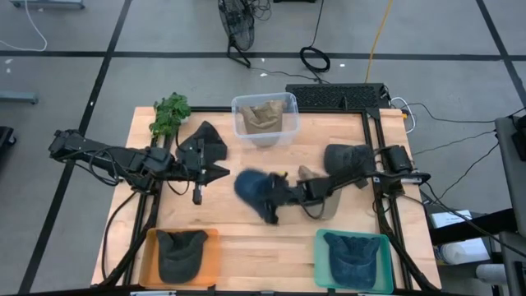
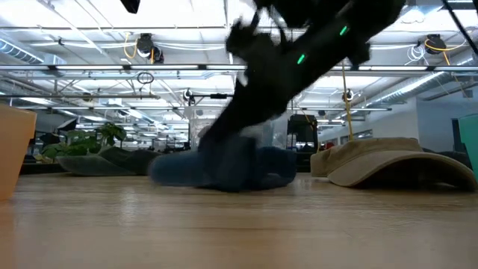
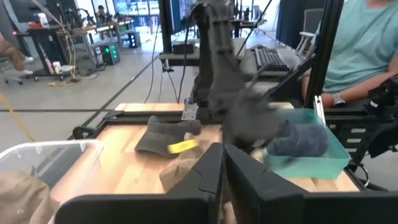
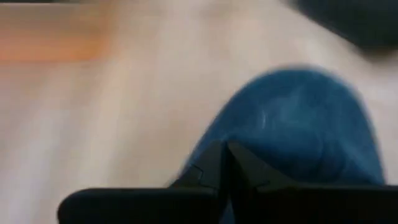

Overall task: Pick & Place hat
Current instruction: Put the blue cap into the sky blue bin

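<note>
A blue hat (image 1: 253,187) lies on the wooden table near its middle, and my right gripper (image 1: 276,197) is shut on it, reaching in from the table's right. The low view shows the blue hat (image 2: 224,170) on the tabletop under that arm. The right wrist view shows the hat's blue crown (image 4: 298,112) just past the shut fingers. My left gripper (image 1: 220,171) is shut on nothing, raised beside a dark hat (image 1: 209,144) at the left. My right gripper pinches the blue hat's cloth at the side nearest the table's right edge (image 4: 255,146) between its two fingers. One layer or several, I cannot tell. The fingers slant down from the table's right. The hat rests on the table (image 2: 246,179).
A tan hat (image 1: 316,191) lies under the right arm and a dark grey hat (image 1: 345,156) farther right. A clear bin (image 1: 265,105) holds a tan hat at the back. An orange tray (image 1: 209,238) and a teal tray (image 1: 322,242) each hold a hat at the near edge. A green plant (image 1: 170,113) stands at the back left.
</note>
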